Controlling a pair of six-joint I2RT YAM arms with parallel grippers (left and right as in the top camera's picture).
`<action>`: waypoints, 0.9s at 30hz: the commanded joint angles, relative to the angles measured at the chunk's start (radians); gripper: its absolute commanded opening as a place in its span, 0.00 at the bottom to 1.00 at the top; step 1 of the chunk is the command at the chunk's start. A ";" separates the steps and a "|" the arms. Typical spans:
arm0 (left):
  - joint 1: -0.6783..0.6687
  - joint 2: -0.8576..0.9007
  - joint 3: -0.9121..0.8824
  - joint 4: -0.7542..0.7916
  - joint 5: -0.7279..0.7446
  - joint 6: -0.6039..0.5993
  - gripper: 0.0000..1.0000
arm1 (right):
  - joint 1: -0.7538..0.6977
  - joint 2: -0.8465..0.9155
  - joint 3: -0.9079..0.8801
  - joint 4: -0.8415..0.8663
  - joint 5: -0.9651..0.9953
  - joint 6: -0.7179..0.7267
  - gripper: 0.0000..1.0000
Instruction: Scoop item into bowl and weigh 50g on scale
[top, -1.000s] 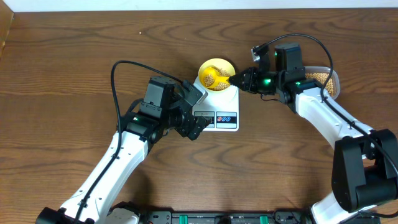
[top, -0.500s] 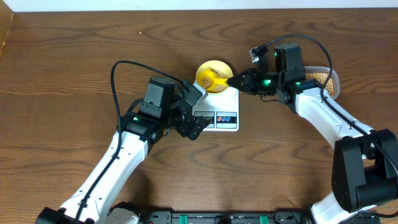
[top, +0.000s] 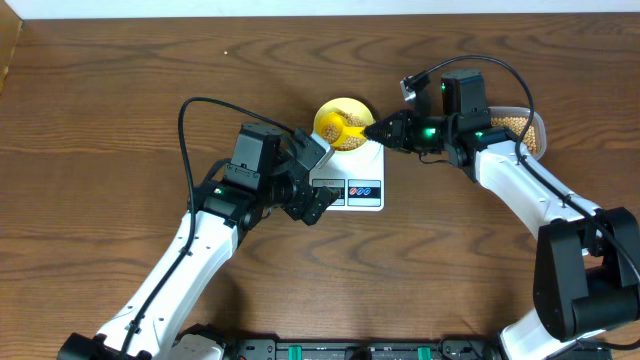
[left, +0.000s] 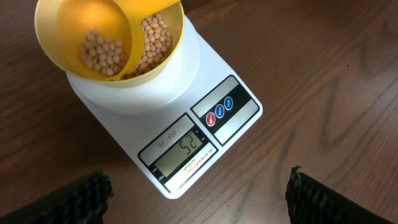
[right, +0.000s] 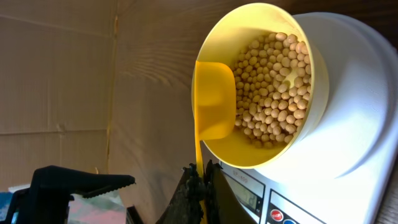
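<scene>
The bowl (top: 367, 111) sits on the round platform of the scale (top: 364, 190), mid-worktop (top: 120, 100), and is part-filled with beans (right: 273, 81). A yellow scoop (right: 214, 102), cup open upward and carrying a few beans, lies over the bowl's left half. Its handle runs rightward to the right tool (top: 377, 128), which is pressed together on the handle end. The left tool (top: 324, 178), spread wide, hangs above the scale's near display end. A clear tub (top: 516, 119) of beans stands far right, behind the right arm.
</scene>
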 joint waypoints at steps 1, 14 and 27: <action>0.004 0.008 -0.006 -0.002 0.013 0.013 0.92 | 0.005 0.004 -0.006 -0.001 -0.060 0.005 0.01; 0.004 0.008 -0.006 -0.002 0.013 0.013 0.92 | -0.051 0.004 -0.006 -0.002 -0.071 -0.018 0.01; 0.004 0.008 -0.006 -0.002 0.013 0.013 0.92 | -0.108 0.004 -0.006 0.049 -0.160 -0.025 0.01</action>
